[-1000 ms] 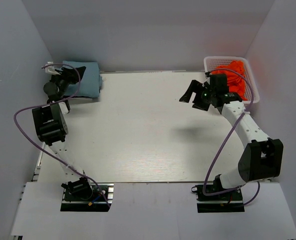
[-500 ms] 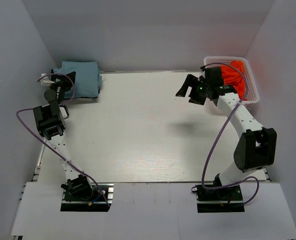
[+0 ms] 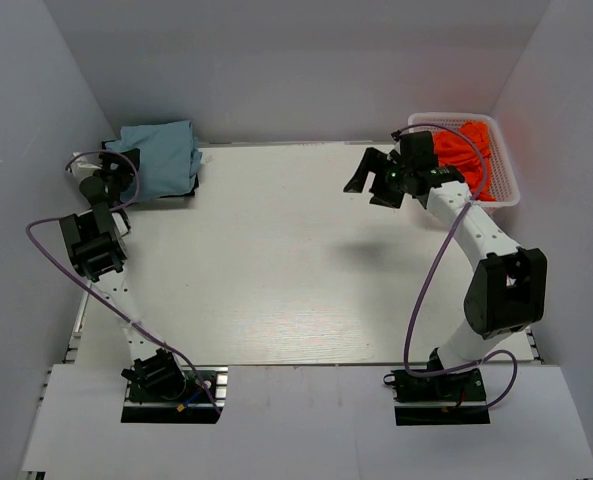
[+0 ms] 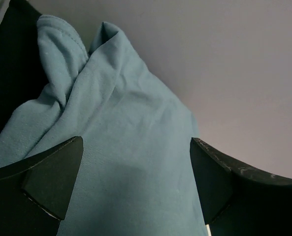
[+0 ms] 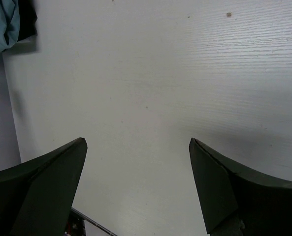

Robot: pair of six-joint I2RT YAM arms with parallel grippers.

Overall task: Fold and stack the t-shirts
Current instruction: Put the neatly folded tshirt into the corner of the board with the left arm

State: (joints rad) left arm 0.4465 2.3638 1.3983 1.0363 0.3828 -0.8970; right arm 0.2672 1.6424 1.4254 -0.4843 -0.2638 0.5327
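Note:
A folded slate-blue t-shirt (image 3: 164,155) lies in the far left corner on top of black cloth (image 3: 171,194). My left gripper (image 3: 124,166) is open at the shirt's left edge. In the left wrist view the blue t-shirt (image 4: 131,162) fills the space between the open, empty left gripper (image 4: 136,142), with black cloth (image 4: 8,64) at the left. Bright orange-red t-shirts (image 3: 466,150) lie bunched in the basket. My right gripper (image 3: 368,185) is open and empty above the bare table, left of the basket; the right wrist view shows the right gripper (image 5: 137,143) open too.
The white lattice basket (image 3: 504,190) stands in the far right corner. Grey walls close in the table (image 3: 276,270) at the back and both sides. The right wrist view shows the blue t-shirt (image 5: 0,24) far off at the top left.
My right gripper has moved left and toward the back wall, away from the basket. My left arm has shifted left and down, so more of the blue shirt shows.

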